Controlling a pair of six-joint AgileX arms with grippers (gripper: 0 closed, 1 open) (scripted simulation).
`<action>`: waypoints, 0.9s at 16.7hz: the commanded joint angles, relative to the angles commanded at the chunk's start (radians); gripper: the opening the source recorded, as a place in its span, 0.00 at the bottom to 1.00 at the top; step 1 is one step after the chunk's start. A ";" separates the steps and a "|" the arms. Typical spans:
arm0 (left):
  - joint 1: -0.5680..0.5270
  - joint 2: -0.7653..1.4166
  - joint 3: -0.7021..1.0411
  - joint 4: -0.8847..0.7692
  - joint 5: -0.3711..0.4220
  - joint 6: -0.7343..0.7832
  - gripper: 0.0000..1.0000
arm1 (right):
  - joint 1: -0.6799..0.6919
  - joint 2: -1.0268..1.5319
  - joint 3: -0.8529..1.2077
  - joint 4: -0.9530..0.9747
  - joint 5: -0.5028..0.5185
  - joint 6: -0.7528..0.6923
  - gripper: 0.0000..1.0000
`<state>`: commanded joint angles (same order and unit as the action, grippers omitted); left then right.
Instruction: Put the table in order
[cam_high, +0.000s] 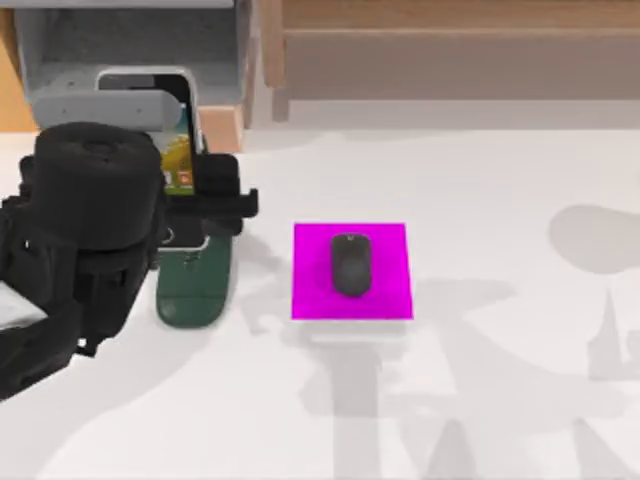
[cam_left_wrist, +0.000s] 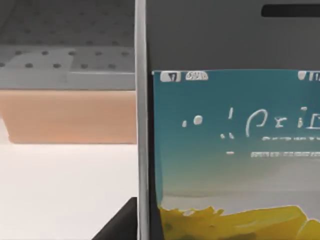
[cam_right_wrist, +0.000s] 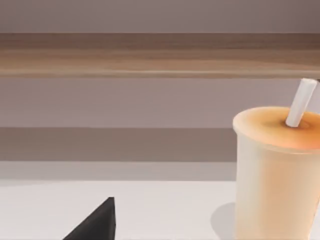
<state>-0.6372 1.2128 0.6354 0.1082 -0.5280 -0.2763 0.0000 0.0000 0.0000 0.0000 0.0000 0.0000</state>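
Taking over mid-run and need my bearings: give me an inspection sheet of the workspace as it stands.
Surface: white table, shadows across it.
Job's things: phone with lit screen, at the table's back left; black mouse lying on magenta mat; dark green object left of the mat.
Clutter: orange drink cup with straw, seen from the right wrist.
Grippers: left gripper at the phone; finger state unclear.
Cables: nothing seen.
Surroundings: tan wooden furniture behind, grey compartment at back left.
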 joint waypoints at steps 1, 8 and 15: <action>0.019 0.025 0.007 0.019 0.014 0.010 0.00 | 0.000 0.000 0.000 0.000 0.000 0.000 1.00; 0.070 0.100 0.033 0.059 0.071 0.036 0.00 | 0.000 0.000 0.000 0.000 0.000 0.000 1.00; 0.070 0.100 0.033 0.059 0.071 0.036 0.45 | 0.000 0.000 0.000 0.000 0.000 0.000 1.00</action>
<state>-0.5676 1.3123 0.6681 0.1675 -0.4574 -0.2399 0.0000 0.0000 0.0000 0.0000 0.0000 0.0000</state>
